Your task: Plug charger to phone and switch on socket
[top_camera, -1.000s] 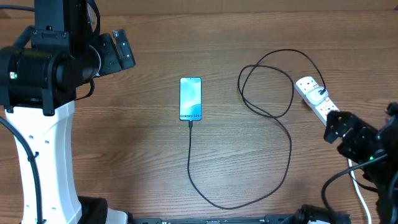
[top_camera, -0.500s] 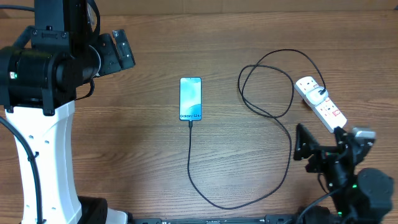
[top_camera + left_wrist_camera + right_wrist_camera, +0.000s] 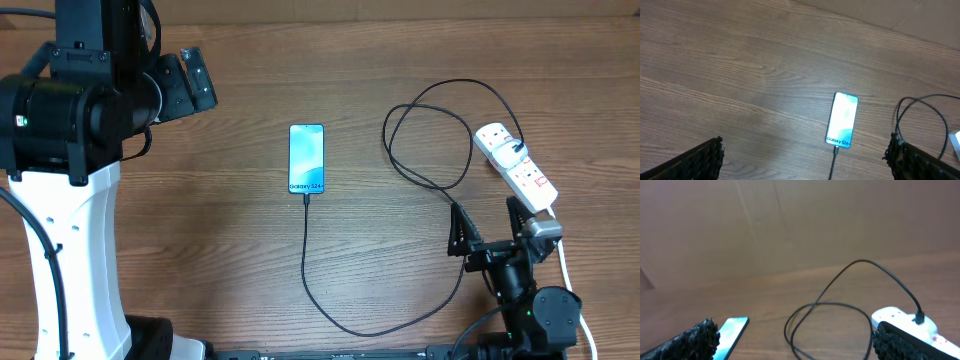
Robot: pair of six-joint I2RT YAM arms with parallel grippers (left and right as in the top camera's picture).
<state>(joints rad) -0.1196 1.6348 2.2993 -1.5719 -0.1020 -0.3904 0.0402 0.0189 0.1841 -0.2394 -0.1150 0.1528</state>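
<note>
Two gape wide, empty: left claw (image 3: 802, 157), right claw (image 3: 795, 337). Your phone (image 3: 307, 158) lies lengthwise toward you, charger (image 3: 305, 260) meeting its near end.

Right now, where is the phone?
Overhead, the phone lies screen-up near the table's middle, the charger meeting its near edge, the socket well to its right.

The lit phone (image 3: 307, 158) lies flat mid-table, the charger (image 3: 304, 240) linking it to the socket (image 3: 525, 178).

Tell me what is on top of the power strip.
The white plug of the charger sits in an outlet near the far end of the socket, red switches beside it. The near end is partly covered by the right gripper.
</note>
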